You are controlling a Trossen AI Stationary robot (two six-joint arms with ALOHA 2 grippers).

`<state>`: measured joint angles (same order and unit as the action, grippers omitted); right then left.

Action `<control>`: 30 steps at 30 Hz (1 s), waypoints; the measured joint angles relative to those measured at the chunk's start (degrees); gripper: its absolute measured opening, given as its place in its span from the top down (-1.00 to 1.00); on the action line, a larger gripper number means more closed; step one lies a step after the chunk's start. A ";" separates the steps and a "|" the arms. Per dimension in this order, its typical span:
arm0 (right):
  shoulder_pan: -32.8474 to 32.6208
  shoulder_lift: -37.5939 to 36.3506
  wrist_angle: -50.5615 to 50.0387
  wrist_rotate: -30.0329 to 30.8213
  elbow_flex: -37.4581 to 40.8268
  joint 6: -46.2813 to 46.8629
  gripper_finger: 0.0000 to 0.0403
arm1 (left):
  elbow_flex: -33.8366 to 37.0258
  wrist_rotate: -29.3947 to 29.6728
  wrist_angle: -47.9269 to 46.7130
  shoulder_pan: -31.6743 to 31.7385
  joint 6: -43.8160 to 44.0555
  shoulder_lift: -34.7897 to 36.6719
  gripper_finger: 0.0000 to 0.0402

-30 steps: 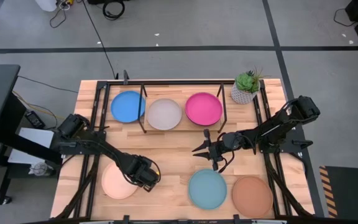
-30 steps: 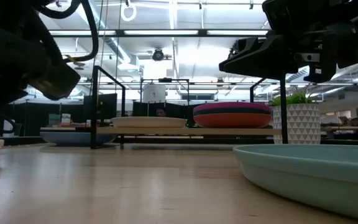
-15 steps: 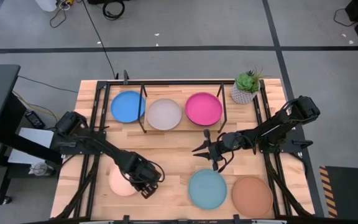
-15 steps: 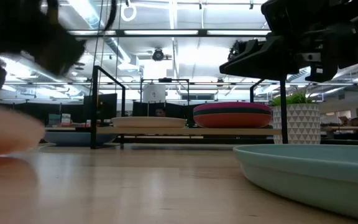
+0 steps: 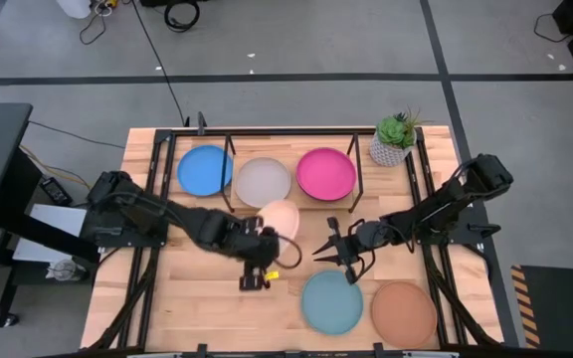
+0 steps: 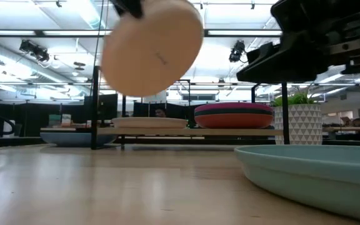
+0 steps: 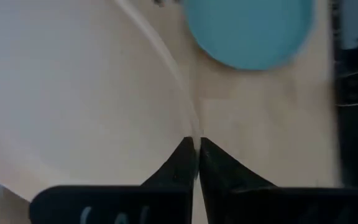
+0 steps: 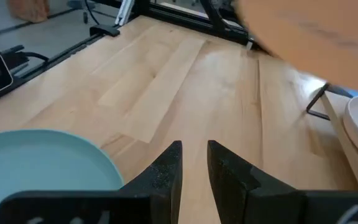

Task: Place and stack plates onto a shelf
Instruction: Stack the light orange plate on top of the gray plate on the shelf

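My left gripper (image 5: 263,242) is shut on the cream plate (image 5: 280,220), which is held high over the table's middle, just in front of the shelf (image 6: 167,131). In the low view the cream plate (image 6: 153,47) hangs well above the shelf. A blue plate rests on the table left of the shelf; on the shelf rest a grey plate (image 5: 264,182) and a magenta plate (image 5: 325,172); the magenta one tops a stack (image 6: 233,116). My right gripper (image 8: 194,163) hovers open and empty near the light teal plate (image 5: 331,301), right of the cream plate. My left gripper pinches the cream plate's rim (image 7: 193,129) between its two fingers, which come at it from the table's near left. The plate is lifted clear of the table and steeply tilted, with one flat face (image 6: 158,56) turned toward the near edge.
The light teal plate (image 6: 311,172) and a terracotta plate (image 5: 403,312) lie on the table at the near right. A potted plant (image 5: 394,139) stands at the far right corner. The shelf's black frame posts (image 5: 229,179) rise between the plates.
My left gripper has lifted the cream plate off the table's near left and carried it up and toward the right and far side, close to the shelf; the plate has tipped from flat to steeply tilted. My right gripper has shifted slightly toward the near edge.
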<state>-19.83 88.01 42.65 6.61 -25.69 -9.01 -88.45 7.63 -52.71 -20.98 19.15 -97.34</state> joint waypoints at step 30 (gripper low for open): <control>-13.75 0.00 -2.83 21.32 0.46 9.49 0.60 | 6.41 5.06 -3.93 23.44 -26.93 -6.01 0.75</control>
<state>-33.59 88.01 39.82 27.94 -25.23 0.48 -82.04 12.69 -56.63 2.47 -7.79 -103.35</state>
